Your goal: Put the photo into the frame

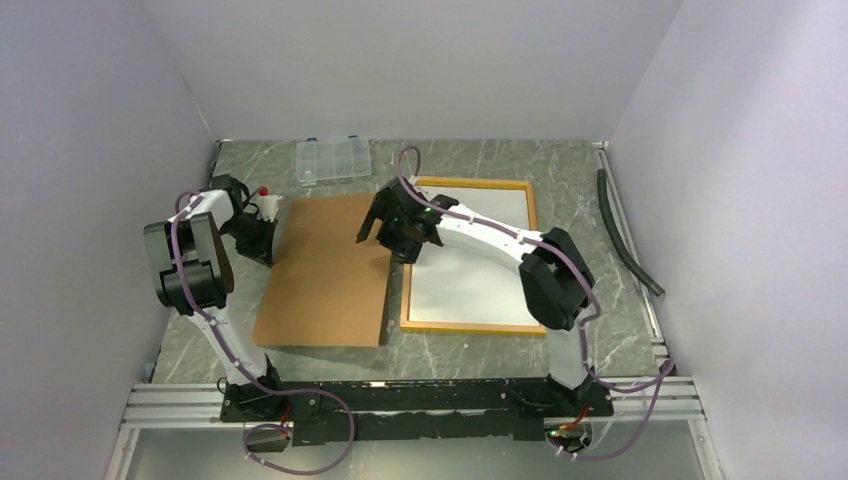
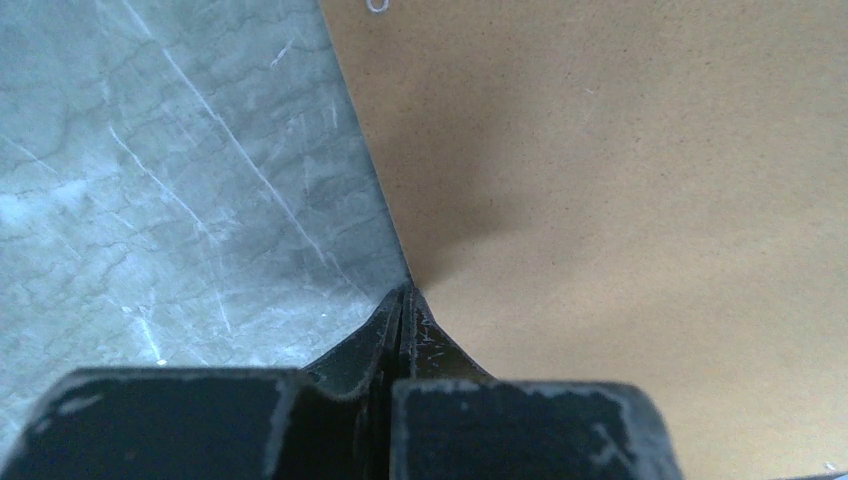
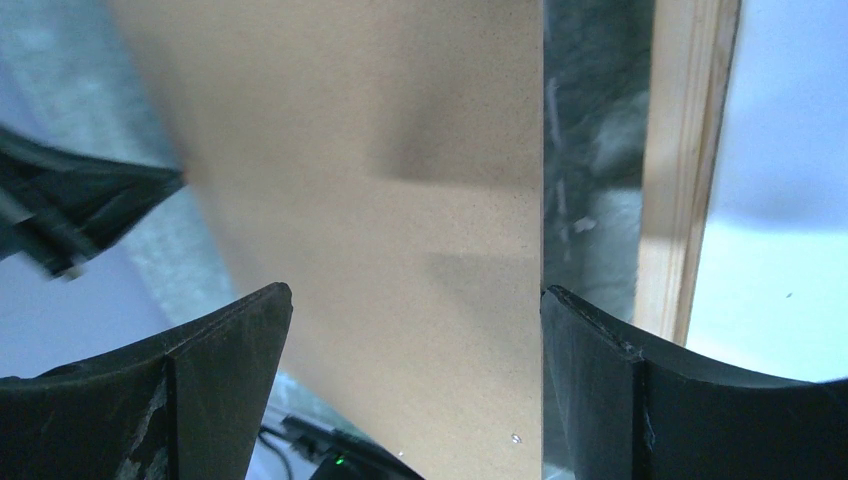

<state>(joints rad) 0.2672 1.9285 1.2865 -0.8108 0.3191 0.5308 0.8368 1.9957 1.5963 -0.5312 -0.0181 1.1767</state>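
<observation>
The frame [image 1: 411,262], with a thin yellow-orange border, lies flat at centre right, and its inside shows plain white. Its wooden edge [image 3: 682,170] is visible in the right wrist view. No building print is visible, so the photo is hidden or out of view. A plain brown backing board [image 1: 325,270] lies left of the frame. My left gripper [image 2: 405,292] is shut, tips pressed together right at the board's left edge [image 2: 365,160]; I cannot tell whether the edge is pinched. My right gripper [image 3: 415,300] hangs open over the board's right edge [image 3: 541,150], nothing between its fingers.
A small clear plastic compartment box [image 1: 333,159] sits at the back, behind the board. A dark hose [image 1: 625,235] runs along the right wall. Grey walls close in on three sides, and a narrow strip of marble table [image 3: 590,150] separates board and frame.
</observation>
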